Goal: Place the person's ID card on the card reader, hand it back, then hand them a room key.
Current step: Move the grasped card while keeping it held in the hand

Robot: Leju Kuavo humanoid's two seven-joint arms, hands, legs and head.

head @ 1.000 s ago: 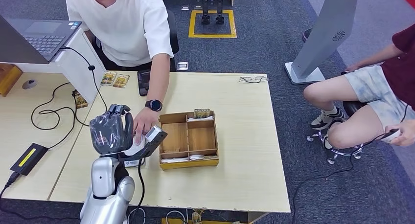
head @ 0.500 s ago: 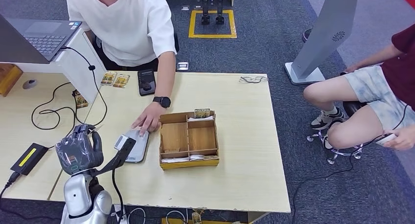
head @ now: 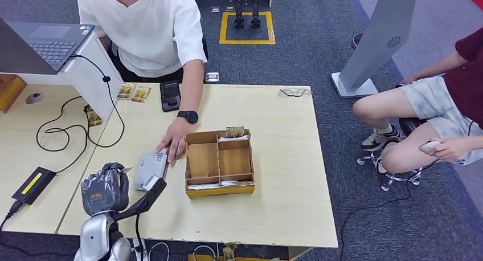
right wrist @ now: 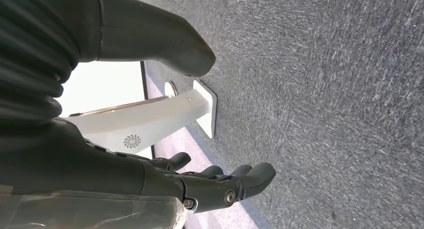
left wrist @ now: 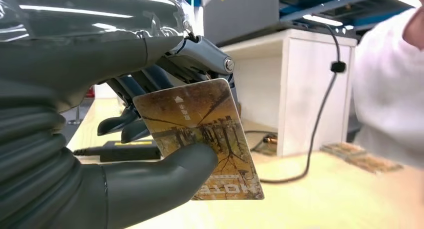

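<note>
My left hand (head: 105,190), wrapped in clear plastic, hovers over the near left part of the table (head: 285,209). Its thumb (left wrist: 165,176) and fingers pinch a brown patterned room key card (left wrist: 205,134), held upright. The grey card reader (head: 150,170) lies just beyond that hand. A person in a white shirt rests a hand (head: 173,146) at the reader's far edge; whether an ID card lies under it I cannot tell. More key cards (head: 234,131) stand in the wooden divided box (head: 219,162). My right hand (right wrist: 220,186) hangs over the carpet with its fingers apart, holding nothing.
A black phone (head: 170,96) and two loose cards (head: 132,92) lie at the table's far left. Glasses (head: 294,92) sit at the far edge. A laptop (head: 45,41), cables and a black adapter (head: 33,184) occupy the left desk. Another person (head: 444,101) sits to the right.
My left hand has pulled back from above the reader to the table's near left, still with the key card. The person's hand stayed at the reader's far edge.
</note>
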